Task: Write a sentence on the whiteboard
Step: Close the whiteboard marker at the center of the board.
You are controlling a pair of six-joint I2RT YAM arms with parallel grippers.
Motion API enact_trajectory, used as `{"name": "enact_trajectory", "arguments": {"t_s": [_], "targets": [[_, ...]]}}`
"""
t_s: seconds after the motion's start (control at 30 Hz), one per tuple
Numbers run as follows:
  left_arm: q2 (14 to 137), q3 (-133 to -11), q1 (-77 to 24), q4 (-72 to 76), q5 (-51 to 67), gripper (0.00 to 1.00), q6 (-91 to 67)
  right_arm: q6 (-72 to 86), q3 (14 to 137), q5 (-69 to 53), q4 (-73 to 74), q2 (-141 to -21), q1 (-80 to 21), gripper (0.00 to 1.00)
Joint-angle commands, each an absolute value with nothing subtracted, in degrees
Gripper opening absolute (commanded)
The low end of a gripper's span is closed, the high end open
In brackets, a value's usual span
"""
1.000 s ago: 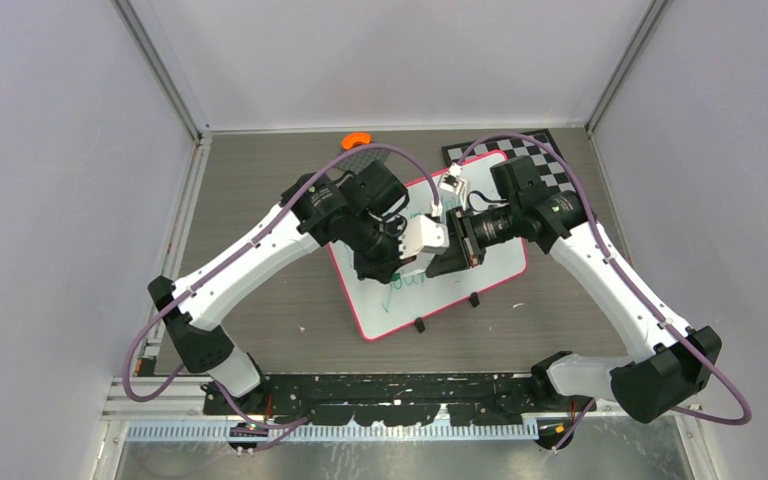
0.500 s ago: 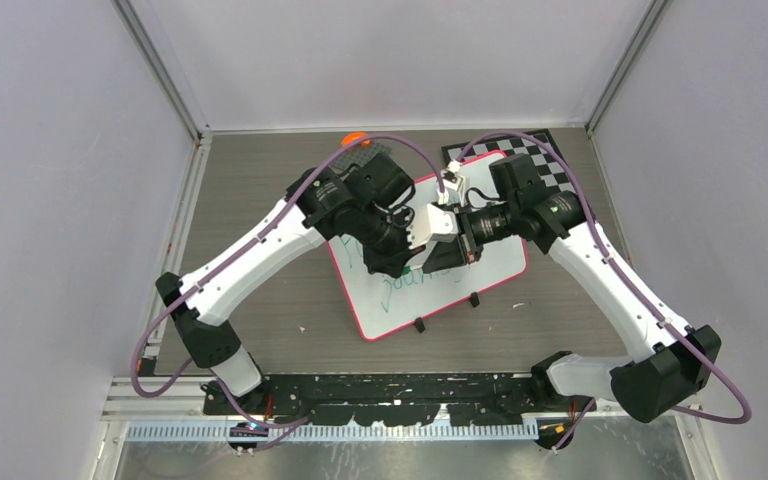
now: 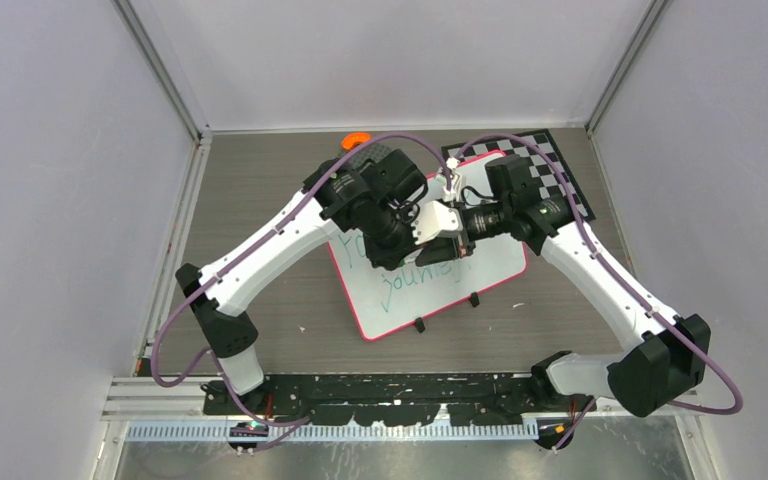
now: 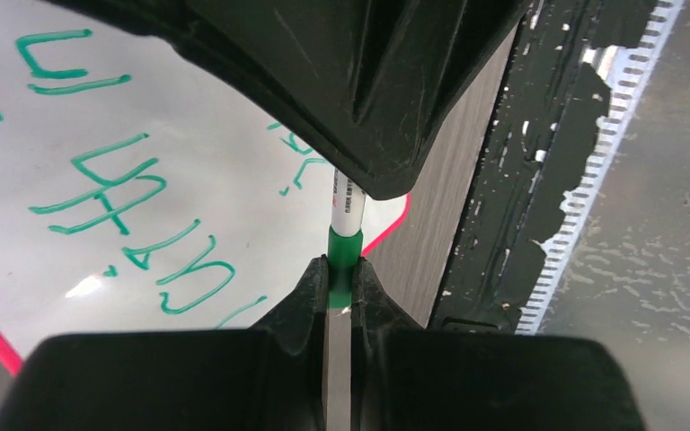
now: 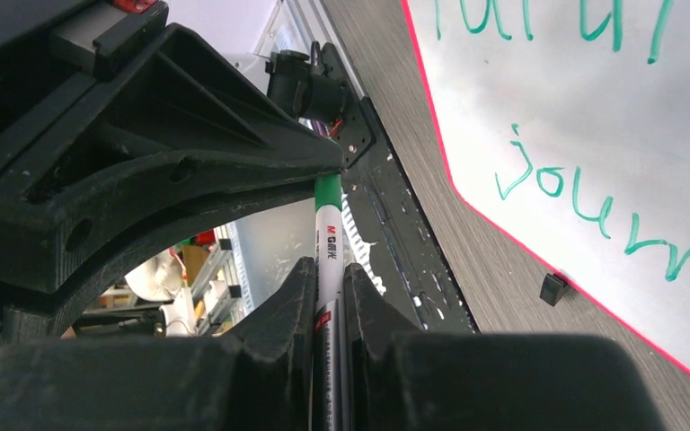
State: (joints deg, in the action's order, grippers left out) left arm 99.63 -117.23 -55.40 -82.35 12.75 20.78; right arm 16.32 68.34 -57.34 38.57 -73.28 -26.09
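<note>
The left hand (image 4: 341, 280) is clenched on the green end of a pen (image 4: 347, 208) and the right hand (image 5: 328, 269) on its barrel, above the whiteboard (image 3: 495, 264) with the green sentence (image 3: 415, 285); the pen seems light and slippery, best held at mid-barrel

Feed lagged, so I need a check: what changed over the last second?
The left gripper and right gripper, both shut on one marker, shifted together toward the far edge of the whiteboard, uncovering the lower line of green writing. The whiteboard and chessboard stayed put.
</note>
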Motion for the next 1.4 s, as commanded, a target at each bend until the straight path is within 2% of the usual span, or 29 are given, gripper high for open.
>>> {"name": "enact_trajectory", "arguments": {"t_s": [0.0,0.07,0.17,0.27,0.3,0.5,0.6,0.67,0.8,0.9,1.1,1.37], "targets": [[98.0,-120.4,-57.0,-70.3,13.3,0.00,20.1,22.5,66.8,-59.3,28.9,-75.1,-25.0,0.00],[97.6,-120.2,-56.9,-69.8,11.6,0.02,20.8,25.2,66.2,-60.4,26.1,-75.6,-24.3,0.00],[97.4,-120.9,-56.9,-69.5,8.6,0.13,21.4,26.7,66.5,-60.1,24.1,-75.5,-24.2,0.00],[97.2,-122.2,-57.0,-70.6,5.9,0.43,22.5,27.2,68.2,-59.9,23.7,-75.5,-23.0,0.00],[96.7,-122.6,-56.9,-71.2,5.7,0.50,22.8,27.5,68.8,-60.2,23.6,-75.6,-22.1,0.00],[91.6,-122.3,-54.2,-72.4,7.2,0.65,22.7,35.2,69.8,-63.9,14.9,-74.6,-15.5,0.00],[89.8,-123.9,-44.8,-71.9,17.0,0.69,18.3,38.1,70.3,-65.7,11.4,-74.1,-14.5,0.00],[88.4,-123.9,-37.1,-70.5,28.3,0.71,14.7,40.6,70.2,-67.0,7.6,-73.6,-14.5,0.00],[81.9,-113.4,-29.0,-61.6,39.0,0.75,10.1,46.7,69.3,-69.0,1.0,-73.4,-14.5,0.00],[77.2,-105.2,-27.0,-55.0,44.3,0.76,7.1,52.6,67.8,-70.3,-7.4,-73.2,-14.6,0.00],[74.5,-93.9,-25.7,-44.6,52.7,0.75,-2.9,75.3,63.1,-72.6,-36.6,-75.1,-16.7,0.00],[74.6,-89.9,-25.7,-40.9,58.9,0.71,-8.1,76.5,63.9,-72.6,-37.3,-76.0,-20.0,0.00]]}}
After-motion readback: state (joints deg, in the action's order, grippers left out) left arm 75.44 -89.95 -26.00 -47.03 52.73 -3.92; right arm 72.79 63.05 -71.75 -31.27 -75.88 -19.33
